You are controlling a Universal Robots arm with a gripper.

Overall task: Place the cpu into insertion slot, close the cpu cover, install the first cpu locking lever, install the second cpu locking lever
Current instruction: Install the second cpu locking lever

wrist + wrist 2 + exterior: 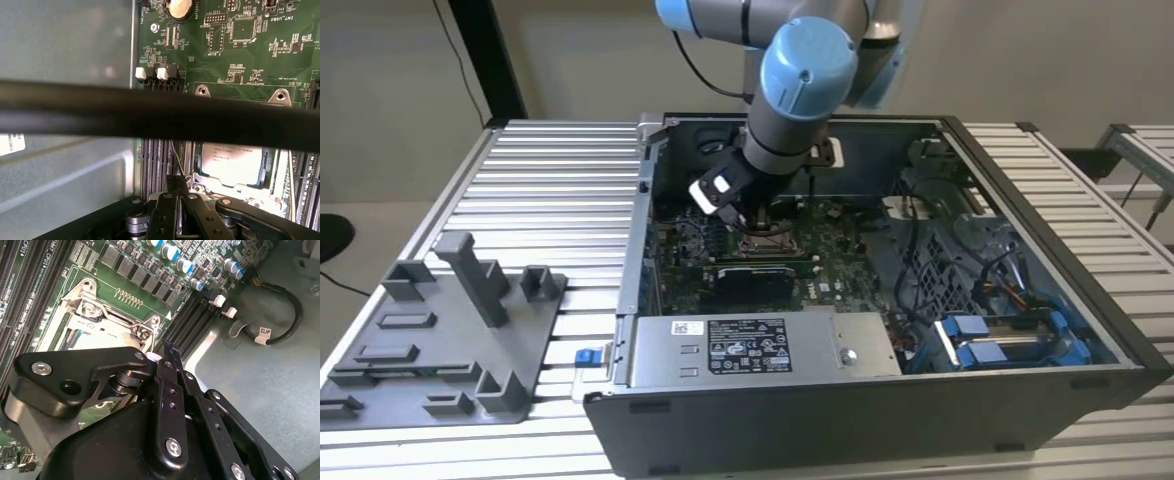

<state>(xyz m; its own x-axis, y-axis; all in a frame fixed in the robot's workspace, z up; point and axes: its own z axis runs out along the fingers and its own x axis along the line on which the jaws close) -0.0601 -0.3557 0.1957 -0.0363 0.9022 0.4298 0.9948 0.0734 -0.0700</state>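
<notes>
The gripper (750,222) hangs low inside the open computer case (1014,400), right over the insertion slot (107,322). The cpu (232,161) already sits in it — the fingers are closed together.

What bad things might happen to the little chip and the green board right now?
1. The cpu lies in the insertion slot with the gripper right beside it; a push off to one side might shift the chip.
2. The cpu cover is a thin metal frame near the gripper; it might get knocked or bent.
3. The green board carries many small parts that the arm might bump inside the case.
</notes>
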